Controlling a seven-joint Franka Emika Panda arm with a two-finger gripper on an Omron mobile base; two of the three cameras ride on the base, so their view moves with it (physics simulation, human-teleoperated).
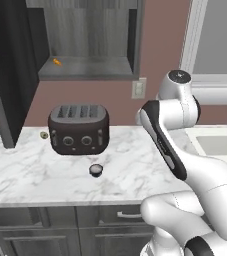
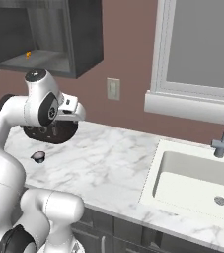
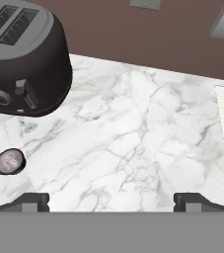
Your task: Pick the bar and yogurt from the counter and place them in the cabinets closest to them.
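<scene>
Gripper (image 3: 111, 201) wide open, empty, above counter (image 3: 133, 143).

Dark toaster (image 1: 78, 129) upright (four slots); sink (image 2: 197, 183); wall outlet (image 2: 113, 89).

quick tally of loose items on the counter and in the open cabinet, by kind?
Toaster: 1, on the counter
Yogurt cup: 1, on the counter in front of the toaster
Small greenish-yellow round thing: 1, on the counter left of the toaster
Small orange thing: 1, on the cabinet shelf; too small to identify
Total: 4
</scene>
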